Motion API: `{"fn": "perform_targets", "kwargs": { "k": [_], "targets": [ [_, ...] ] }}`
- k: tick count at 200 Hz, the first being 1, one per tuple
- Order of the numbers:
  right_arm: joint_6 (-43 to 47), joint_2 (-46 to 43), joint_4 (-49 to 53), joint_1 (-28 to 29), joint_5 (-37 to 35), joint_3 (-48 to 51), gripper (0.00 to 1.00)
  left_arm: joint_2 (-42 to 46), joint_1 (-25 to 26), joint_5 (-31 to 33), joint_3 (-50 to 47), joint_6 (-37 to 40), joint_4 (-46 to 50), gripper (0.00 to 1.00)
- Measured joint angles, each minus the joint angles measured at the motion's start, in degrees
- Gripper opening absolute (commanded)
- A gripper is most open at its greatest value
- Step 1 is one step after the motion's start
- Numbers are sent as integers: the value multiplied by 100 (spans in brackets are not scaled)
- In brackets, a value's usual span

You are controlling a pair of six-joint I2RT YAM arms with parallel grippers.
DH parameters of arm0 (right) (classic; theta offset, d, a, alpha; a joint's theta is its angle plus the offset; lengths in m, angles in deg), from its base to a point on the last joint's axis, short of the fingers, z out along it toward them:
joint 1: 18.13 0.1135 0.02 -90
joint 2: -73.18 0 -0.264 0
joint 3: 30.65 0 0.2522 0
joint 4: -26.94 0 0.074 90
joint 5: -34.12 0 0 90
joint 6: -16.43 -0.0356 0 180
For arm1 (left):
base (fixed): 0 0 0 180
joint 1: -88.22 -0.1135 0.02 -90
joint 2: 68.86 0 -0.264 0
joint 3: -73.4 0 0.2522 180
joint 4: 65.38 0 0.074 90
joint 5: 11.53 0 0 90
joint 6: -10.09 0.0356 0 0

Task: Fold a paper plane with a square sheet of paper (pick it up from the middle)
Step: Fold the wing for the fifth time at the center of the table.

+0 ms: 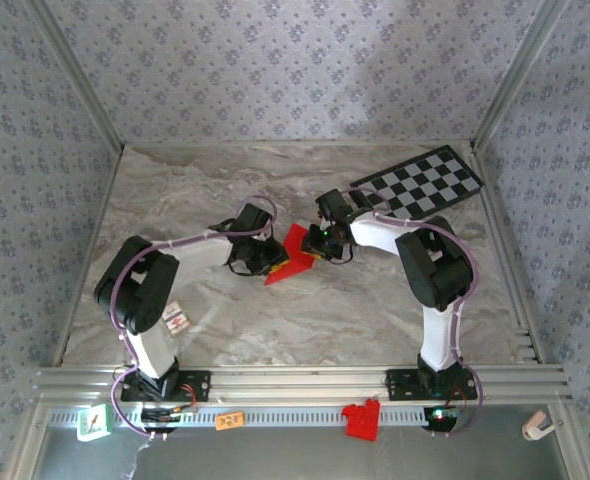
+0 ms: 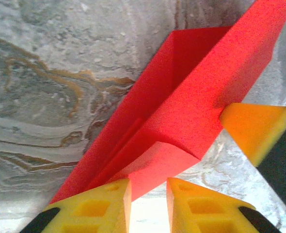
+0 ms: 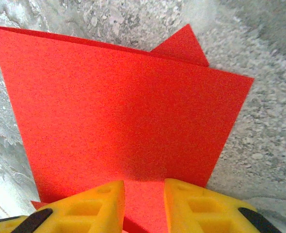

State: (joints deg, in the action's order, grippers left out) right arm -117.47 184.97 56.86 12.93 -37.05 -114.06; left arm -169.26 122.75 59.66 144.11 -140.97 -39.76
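Starting left: the left gripper (image 2: 148, 183) is hovering low over the table (image 1: 225, 320), jaws standing a little apart. A folded corner of the paper (image 1: 293, 252) is reaching right up to the gap, but nothing is looking clamped.

The paper is sitting mid-table between the two arms, partly folded. One long flap is lying over and another is rising like a shallow wall, so a trough is forming along the middle. A dart shape is showing; I'd judge this well along in the folding.

Next over, the right gripper (image 3: 144, 187) is sitting at the paper's other edge. Its jaws are likewise slightly parted and straddling a strip of red, not closed on it as far as I can see. In the left wrist view one of its fingertips (image 2: 252, 128) is touching the raised flap's edge. The board (image 1: 420, 185) is lying well apart at far right.

Worries:
- With neither side pinning the sheet, any push is likely sliding it across the smooth top and skewing the crease.
- The raised flap is liable to spring back.
- If both close and pull opposite ways, paper this thin is risking a tear or a crumple.
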Motion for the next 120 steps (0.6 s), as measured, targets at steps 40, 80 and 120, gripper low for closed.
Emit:
{"fn": "perform_targets", "kwargs": {
  "k": [40,80,120],
  "targets": [
    [44,0,-2,0,22,-4,31,-33,-2,199,0,114,57,17],
    [79,-146,-105,-17,170,68,38,-245,-2,310,0,90,120,15],
    [-184,-1005,-562,-116,125,739,45,-247,-35,306,0,-22,120,16]
  ]
}}
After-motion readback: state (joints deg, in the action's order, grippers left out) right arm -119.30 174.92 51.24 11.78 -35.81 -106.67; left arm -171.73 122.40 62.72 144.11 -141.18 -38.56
